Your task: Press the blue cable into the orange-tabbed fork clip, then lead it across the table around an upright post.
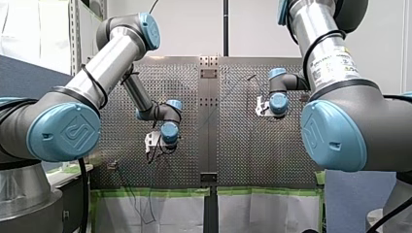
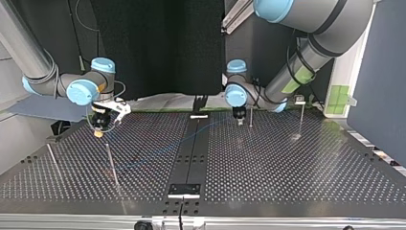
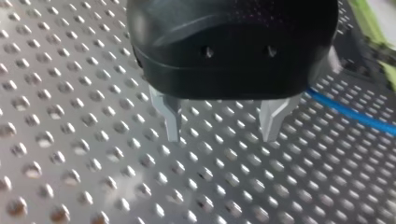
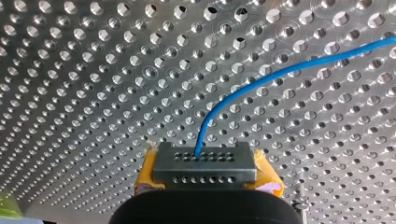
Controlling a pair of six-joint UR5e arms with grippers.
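Observation:
The blue cable comes out from between the yellow pads of my right gripper, which is shut on it just above the perforated plate. In the top view the cable lies in a long curve across the table, from my right gripper at the left towards my left gripper at the far middle. My left gripper hangs open over bare plate, its metal fingers empty. The cable passes beside it, untouched. I cannot make out an orange-tabbed clip.
Thin upright posts stand on the table: one right beside my left gripper, one further right with a small fitting on top, and two at the near left. A dark strip runs down the middle.

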